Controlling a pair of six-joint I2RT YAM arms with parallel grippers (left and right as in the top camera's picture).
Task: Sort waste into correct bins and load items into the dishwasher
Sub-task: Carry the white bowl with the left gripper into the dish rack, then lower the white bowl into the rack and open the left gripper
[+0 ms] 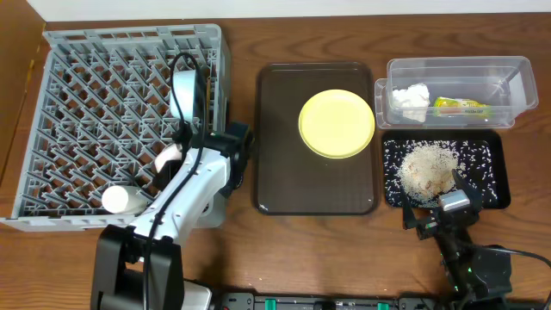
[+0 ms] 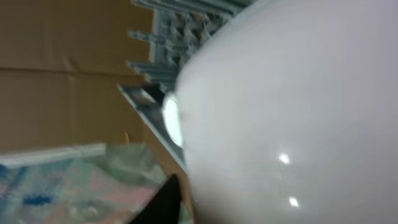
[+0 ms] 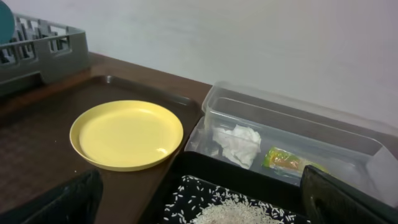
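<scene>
The grey dish rack (image 1: 86,103) fills the left side. A light blue bowl (image 1: 185,90) stands on edge in it. My left gripper (image 1: 175,158) is over the rack's front part, shut on the white-pink bowl (image 2: 280,112), which fills the left wrist view; one dark finger shows beside it. The yellow plate (image 1: 337,123) lies on the brown tray. The clear tub (image 1: 456,69) holds the tissue (image 1: 411,96) and the wrapper (image 1: 461,107). The black tray (image 1: 495,172) holds rice scraps (image 1: 426,168). My right gripper (image 1: 439,215) is open and empty at that tray's near edge. The chopsticks are at the rack's right side, beside the light blue bowl.
The dark brown serving tray (image 1: 284,172) lies between the rack and the bins. A white rounded shape (image 1: 120,200) sits at the rack's front edge. The tub and the black tray stand close together at the right. Cardboard and floor lie beyond the rack's left side.
</scene>
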